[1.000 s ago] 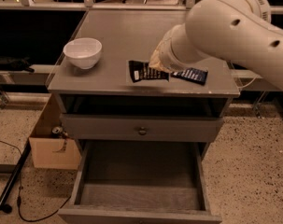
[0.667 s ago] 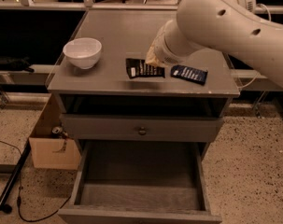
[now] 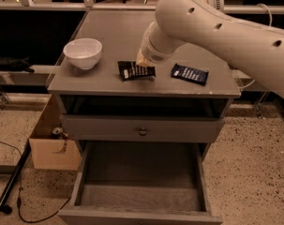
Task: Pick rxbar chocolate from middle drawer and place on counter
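The rxbar chocolate [image 3: 132, 71], a small black bar with white print, is at the front middle of the grey counter [image 3: 113, 32], at or just above its surface. My gripper [image 3: 142, 62] is at the bar's upper right edge, mostly hidden under the big white wrist, and grips the bar there. The middle drawer [image 3: 139, 191] is pulled open below, and its worn grey floor shows nothing in it.
A white bowl [image 3: 82, 52] sits at the counter's left. A dark navy bar [image 3: 190, 74] lies to the right of the gripper. A shut drawer front with a round knob [image 3: 142, 131] is above the open drawer. A cardboard box [image 3: 52, 149] stands on the floor at the left.
My arm has swung left over the counter, and the black bar has moved left with the gripper, away from the navy bar.
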Controlling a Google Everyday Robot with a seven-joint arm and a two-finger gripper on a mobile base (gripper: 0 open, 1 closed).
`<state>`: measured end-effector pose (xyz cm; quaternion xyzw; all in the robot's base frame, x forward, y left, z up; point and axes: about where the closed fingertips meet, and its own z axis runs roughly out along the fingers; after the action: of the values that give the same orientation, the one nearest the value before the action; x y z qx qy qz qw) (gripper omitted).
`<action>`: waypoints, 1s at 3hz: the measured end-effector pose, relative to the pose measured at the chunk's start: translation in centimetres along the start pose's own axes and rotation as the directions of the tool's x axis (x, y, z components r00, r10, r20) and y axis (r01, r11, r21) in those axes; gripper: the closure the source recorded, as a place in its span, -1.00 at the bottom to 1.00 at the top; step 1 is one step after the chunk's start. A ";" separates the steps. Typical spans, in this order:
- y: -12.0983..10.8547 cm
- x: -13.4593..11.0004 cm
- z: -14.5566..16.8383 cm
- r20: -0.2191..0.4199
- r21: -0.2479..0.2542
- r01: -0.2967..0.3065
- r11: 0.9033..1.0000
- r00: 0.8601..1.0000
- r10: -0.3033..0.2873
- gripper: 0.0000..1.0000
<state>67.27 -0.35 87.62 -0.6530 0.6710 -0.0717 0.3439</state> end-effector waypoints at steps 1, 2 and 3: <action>0.0 -0.1 0.3 0.000 -0.004 0.002 1.000 1.000 -0.002 0.68; 0.0 -0.1 0.3 0.000 -0.004 0.002 1.000 1.000 -0.002 0.21; 0.0 -0.1 0.3 0.000 -0.005 0.002 1.000 1.000 -0.002 -0.25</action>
<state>67.42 -0.11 87.43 -0.6544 0.6705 -0.0704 0.3425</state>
